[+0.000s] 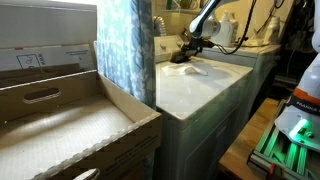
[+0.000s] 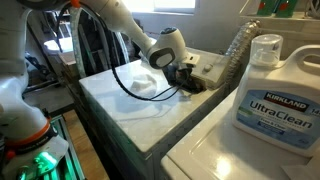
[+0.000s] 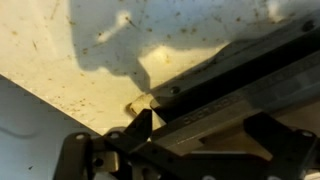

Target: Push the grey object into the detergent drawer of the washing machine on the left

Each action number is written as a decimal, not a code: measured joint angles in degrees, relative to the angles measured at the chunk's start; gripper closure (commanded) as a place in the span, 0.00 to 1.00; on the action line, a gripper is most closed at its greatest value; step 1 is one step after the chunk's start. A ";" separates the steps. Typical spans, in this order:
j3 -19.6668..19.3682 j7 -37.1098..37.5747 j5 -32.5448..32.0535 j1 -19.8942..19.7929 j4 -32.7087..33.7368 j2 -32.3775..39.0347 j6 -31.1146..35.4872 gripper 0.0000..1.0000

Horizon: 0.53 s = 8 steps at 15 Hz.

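Bright light comes from the back of the room and makes soft glare on the glossy top of the washing machine point(image 1: 200, 90) in both exterior views. The wrist view is dimmer, yellowish and blurred, with broad shadows.

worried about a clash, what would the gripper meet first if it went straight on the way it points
Probably the grey object just ahead of the gripper, at the rear of the washing machine top; depth is unclear.
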 measured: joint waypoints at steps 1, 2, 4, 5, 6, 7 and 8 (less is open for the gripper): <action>-0.35 1.38 0.41 0.29 0.63 0.15 -0.98 0.00; -0.49 2.42 1.16 0.38 1.36 0.32 -2.12 0.00; -0.63 3.91 2.53 0.38 2.54 0.59 -4.00 0.00; -0.70 4.39 3.14 0.38 3.10 0.74 -4.88 0.00; -0.73 4.58 3.73 0.36 3.43 0.80 -5.52 0.00; -0.70 4.46 4.23 0.31 3.74 0.82 -6.11 0.00; -0.70 3.81 4.29 0.29 3.94 0.82 -6.52 0.00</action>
